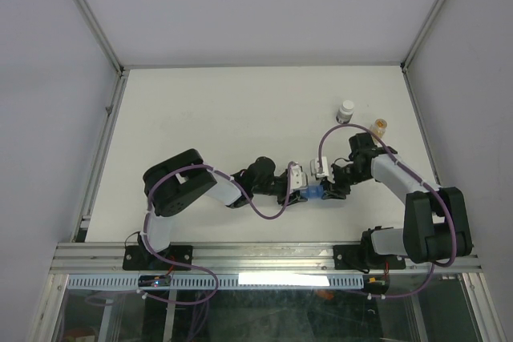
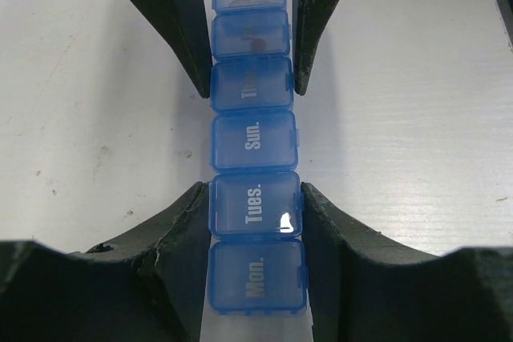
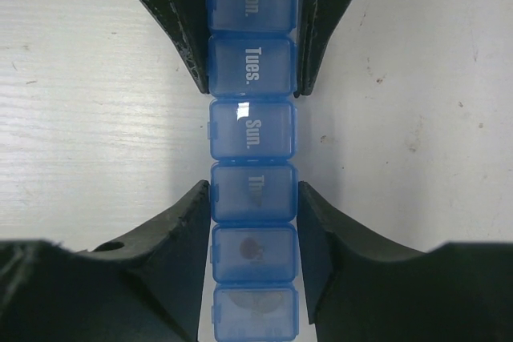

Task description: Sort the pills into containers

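The translucent-blue pill organizer (image 1: pixel 313 191) lies flat on the table between my two grippers, all lids closed. My left gripper (image 2: pixel 255 202) is shut on it, pads pressing both sides of the "Tues." compartment (image 2: pixel 255 204). My right gripper (image 3: pixel 254 194) is shut on the other end, pads against the "Thu" compartment (image 3: pixel 253 191). Pills show as dark blurs through the lids of the last two compartments, one (image 3: pixel 250 248) and a couple more (image 3: pixel 256 302). The right gripper's fingers (image 2: pixel 180 30) show at the top of the left wrist view.
A small white-capped bottle (image 1: pixel 345 110) and a small orange-capped bottle (image 1: pixel 379 126) stand behind the right arm. Metal frame rails run along the table's left and right edges. The white table (image 1: pixel 240 110) stretches behind both arms.
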Controlling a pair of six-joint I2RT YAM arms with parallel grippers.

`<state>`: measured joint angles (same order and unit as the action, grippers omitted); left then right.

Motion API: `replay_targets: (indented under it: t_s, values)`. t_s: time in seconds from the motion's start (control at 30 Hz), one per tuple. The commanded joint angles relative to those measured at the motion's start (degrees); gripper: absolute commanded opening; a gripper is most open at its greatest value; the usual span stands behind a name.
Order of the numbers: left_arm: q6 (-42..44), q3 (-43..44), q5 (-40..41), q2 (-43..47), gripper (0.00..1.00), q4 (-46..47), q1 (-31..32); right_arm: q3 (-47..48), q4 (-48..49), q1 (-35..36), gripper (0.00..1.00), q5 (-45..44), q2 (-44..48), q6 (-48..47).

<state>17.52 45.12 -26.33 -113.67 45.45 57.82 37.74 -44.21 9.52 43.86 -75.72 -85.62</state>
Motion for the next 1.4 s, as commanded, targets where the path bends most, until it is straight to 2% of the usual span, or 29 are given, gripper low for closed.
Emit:
replay_targets:
  t_s: [0.0, 0.2, 0.33, 0.43, 0.57, 0.8, 0.93, 1.03, 1.37]
  values:
    - [1.0, 0.2, -2.7, 3.4, 0.01, 2.8, 0.6, 3.8, -3.9, -1.0, 0.29, 6.1, 0.6, 0.1]
    - [1.3, -0.1, -3.7, 3.6, 0.00, 2.9, 0.6, 6.3, -7.4, -2.0, 0.25, 7.8, -1.0, 0.5]
    - [1.5, -0.3, -4.4, 3.8, 0.00, 3.0, 0.6, 7.9, -8.6, -2.6, 0.26, 8.2, -3.5, 2.7]
    - [1.6, -0.5, -5.4, 4.0, 0.00, 3.2, 0.6, 8.7, -7.6, -3.4, 0.33, 8.4, -4.6, 5.9]
    - [1.6, -0.7, -6.3, 4.1, 0.00, 3.4, 0.6, 6.9, 0.1, -4.2, 0.49, 6.4, -0.9, 14.3]
    - [1.6, -0.6, -7.0, 4.0, 0.00, 3.4, 0.6, 5.3, 7.2, -5.3, 0.53, 3.5, 3.2, 21.4]
    - [1.5, -0.6, -7.0, 4.0, 0.00, 3.5, 0.6, 4.6, 10.9, -5.4, 0.53, 0.6, 3.8, 24.9]
    - [1.5, -0.6, -6.8, 4.0, 0.00, 3.5, 0.6, 4.2, 12.2, -5.2, 0.49, -0.6, 3.3, 26.3]
    - [1.1, -0.6, -5.0, 4.1, 0.00, 3.7, 0.6, 3.7, 12.5, -1.0, 0.44, -5.6, -1.0, 25.2]
